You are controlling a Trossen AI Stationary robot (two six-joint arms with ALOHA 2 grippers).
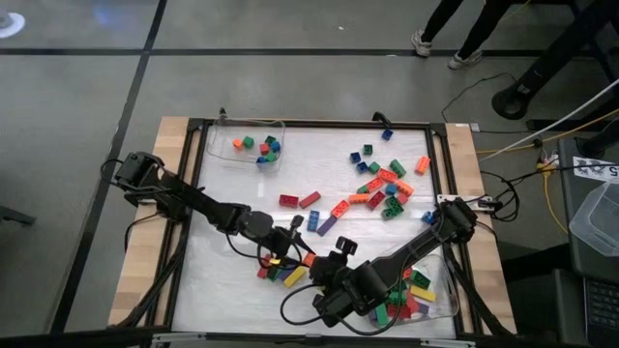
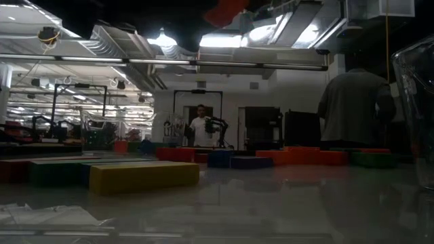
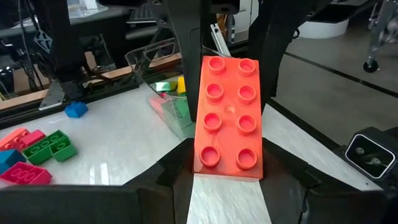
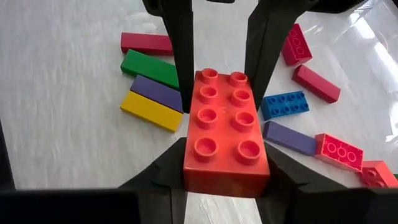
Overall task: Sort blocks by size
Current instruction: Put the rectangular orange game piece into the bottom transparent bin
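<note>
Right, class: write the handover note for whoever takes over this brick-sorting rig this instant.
Left gripper: shut on one end of the orange brick, near the table's front middle.
Right gripper: shut on the other end of the same brick; it looks like a handover.
Done: a few short bricks lie in the far left tray, and longer bricks in the near right tray.
Left: the loose bricks on the right half, plus a small cluster by the grippers.
</note>
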